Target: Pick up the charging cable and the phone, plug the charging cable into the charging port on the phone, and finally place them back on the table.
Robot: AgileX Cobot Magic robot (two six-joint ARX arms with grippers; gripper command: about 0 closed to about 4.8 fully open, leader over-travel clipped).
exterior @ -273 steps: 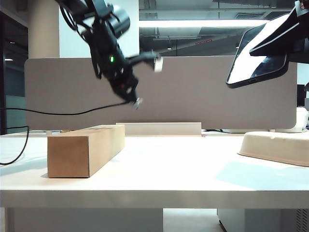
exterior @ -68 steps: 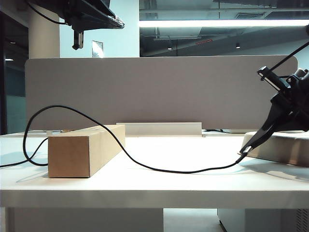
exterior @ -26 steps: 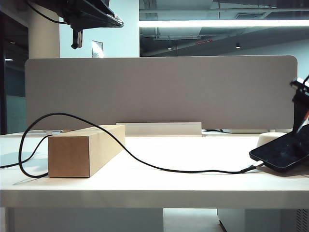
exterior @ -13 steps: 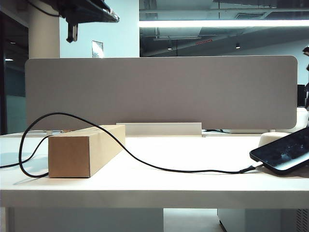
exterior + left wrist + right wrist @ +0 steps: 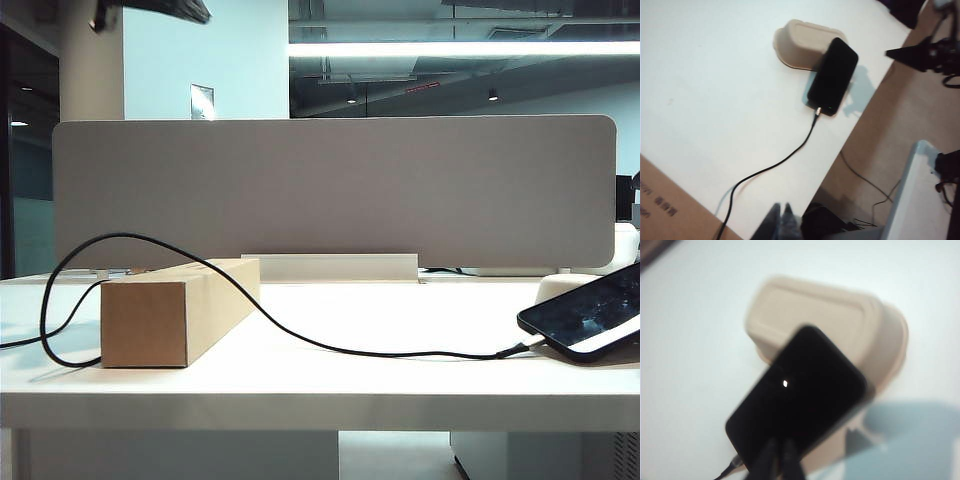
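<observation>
The black phone (image 5: pixel 590 323) rests tilted on the table (image 5: pixel 380 390), its upper end propped on a beige tray (image 5: pixel 795 42). The charging cable (image 5: pixel 300 340) runs from the left over a cardboard box (image 5: pixel 175 310) and along the table to the phone's lower short edge, where its plug (image 5: pixel 817 110) sits in the charging port. My left gripper (image 5: pixel 781 209) hangs high above the table, shut and empty. My right gripper (image 5: pixel 779 447) hovers above the phone (image 5: pixel 800 395), fingers together, holding nothing. In the exterior view only part of the left arm (image 5: pixel 160 8) shows, at the top left.
A grey divider panel (image 5: pixel 330 190) stands along the table's back edge. The long cardboard box lies on the left. The right arm (image 5: pixel 927 50) shows beyond the table's edge in the left wrist view. Floor and loose wires (image 5: pixel 865 180) lie past that edge.
The right gripper has lifted away from the phone and left the exterior view. The left arm has risen toward the top left corner. Phone and cable stay put.
</observation>
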